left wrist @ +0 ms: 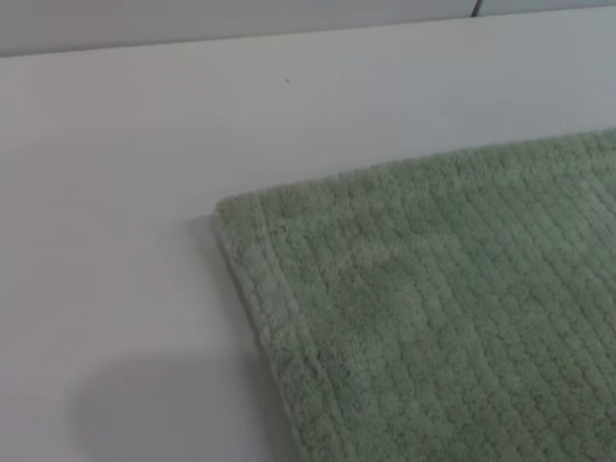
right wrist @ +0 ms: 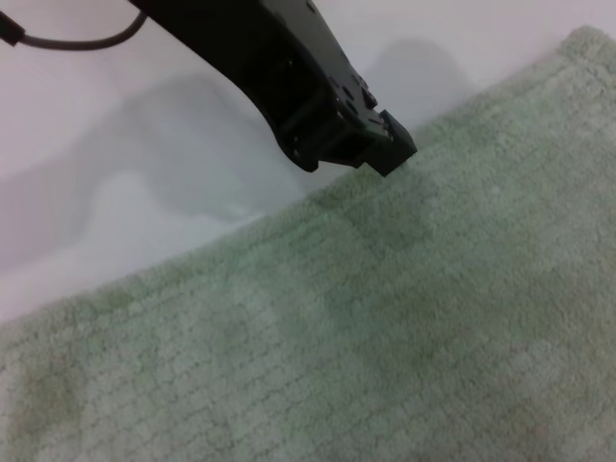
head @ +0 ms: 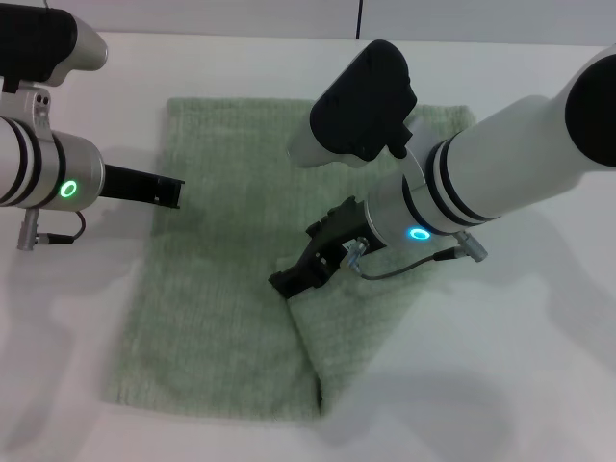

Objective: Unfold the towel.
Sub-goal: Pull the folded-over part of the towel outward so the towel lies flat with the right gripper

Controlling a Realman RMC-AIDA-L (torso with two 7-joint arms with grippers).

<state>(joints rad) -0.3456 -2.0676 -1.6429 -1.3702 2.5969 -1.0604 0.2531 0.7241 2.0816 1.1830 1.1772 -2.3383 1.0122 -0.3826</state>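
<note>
The pale green towel lies on the white table, its right part folded over into a flap with a raised edge running toward the near side. My right gripper is at the top of that flap edge, near the towel's middle, and looks shut on the cloth. My left gripper hovers over the towel's left edge, shut and empty. It also shows in the right wrist view, tip at the towel's edge. The left wrist view shows a flat hemmed corner of the towel.
The white table surrounds the towel on all sides. A thin cable hangs under my right wrist, and another hangs by my left wrist. The table's far edge meets a wall.
</note>
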